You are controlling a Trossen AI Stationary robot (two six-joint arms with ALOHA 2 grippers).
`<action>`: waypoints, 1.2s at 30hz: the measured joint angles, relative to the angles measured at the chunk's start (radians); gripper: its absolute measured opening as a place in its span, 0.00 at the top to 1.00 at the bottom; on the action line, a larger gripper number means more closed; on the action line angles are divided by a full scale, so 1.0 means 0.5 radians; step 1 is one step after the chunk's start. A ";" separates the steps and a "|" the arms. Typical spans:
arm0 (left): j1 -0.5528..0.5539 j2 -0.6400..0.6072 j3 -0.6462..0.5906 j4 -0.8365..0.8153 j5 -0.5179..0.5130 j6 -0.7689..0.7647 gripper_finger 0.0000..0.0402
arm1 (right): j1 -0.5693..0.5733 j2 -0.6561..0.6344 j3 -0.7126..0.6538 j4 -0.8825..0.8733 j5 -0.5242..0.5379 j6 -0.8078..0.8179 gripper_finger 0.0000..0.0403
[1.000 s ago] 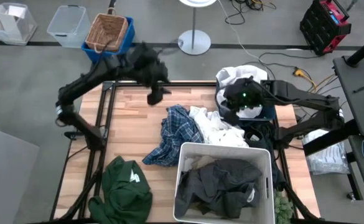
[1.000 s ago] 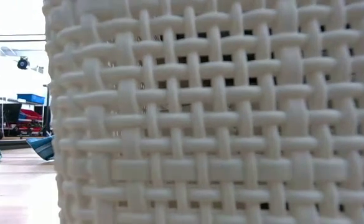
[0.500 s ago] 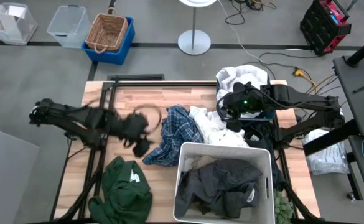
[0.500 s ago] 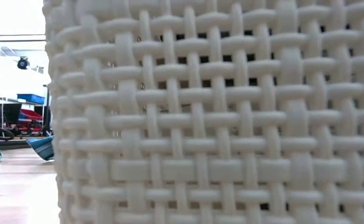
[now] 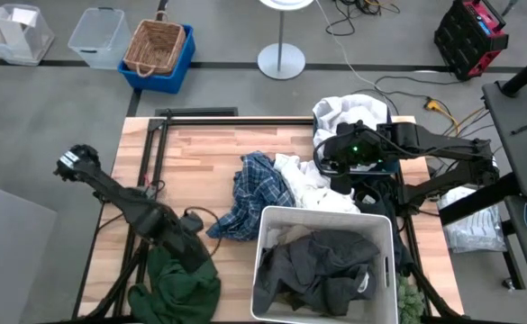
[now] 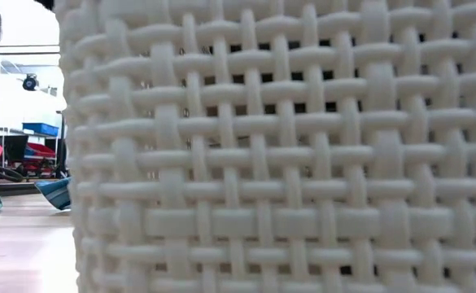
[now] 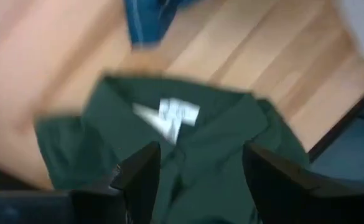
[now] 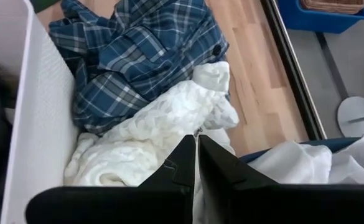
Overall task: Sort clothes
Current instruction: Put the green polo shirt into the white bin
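My left gripper point(image 7: 197, 171) hung directly over the green shirt point(image 7: 188, 155), fingers spread apart and holding nothing. Between them I looked down on the collar and its white label, so the garment lay straight below me and slightly toward 12 o'clock. I judged that the next move was a plain drop and pinch at the collar. From above, that gripper point(image 5: 189, 245) sat at the table's near-left corner, at the upper edge of the green shirt point(image 5: 184, 286), whose heap ran lengthwise toward 6 o'clock. My left arm was by far the nearer one to it.

My right gripper point(image 8: 196, 163) had its fingers pressed together and empty, poised above the white knit point(image 8: 163, 134). The plaid shirt point(image 8: 138, 56) lay just beyond that, touching it. Overhead, this gripper point(image 5: 342, 169) was at the table's far right, with the white knit point(image 5: 310, 184) at its 8 o'clock and the plaid shirt point(image 5: 252, 193) farther along at 9. Dark clothes point(image 5: 322, 261) already filled the white basket point(image 5: 272, 220) at 6 o'clock.
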 joint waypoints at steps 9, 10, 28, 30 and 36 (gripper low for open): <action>-0.293 0.460 0.004 0.452 0.264 -0.141 0.38 | 0.016 0.000 0.000 0.001 -0.043 -0.011 0.97; -0.322 0.515 0.018 0.447 0.264 -0.164 0.36 | 0.016 0.000 0.000 0.000 -0.045 -0.006 0.97; -0.441 1.327 0.480 0.138 0.149 0.208 0.46 | 0.016 0.000 0.000 0.010 -0.045 -0.001 0.97; -0.449 1.371 0.598 0.002 0.090 0.252 0.64 | 0.016 0.000 0.000 0.009 -0.045 -0.004 0.97; -0.461 1.371 1.065 -0.662 -0.294 0.202 0.95 | 0.016 0.000 -0.001 0.050 -0.045 -0.065 0.97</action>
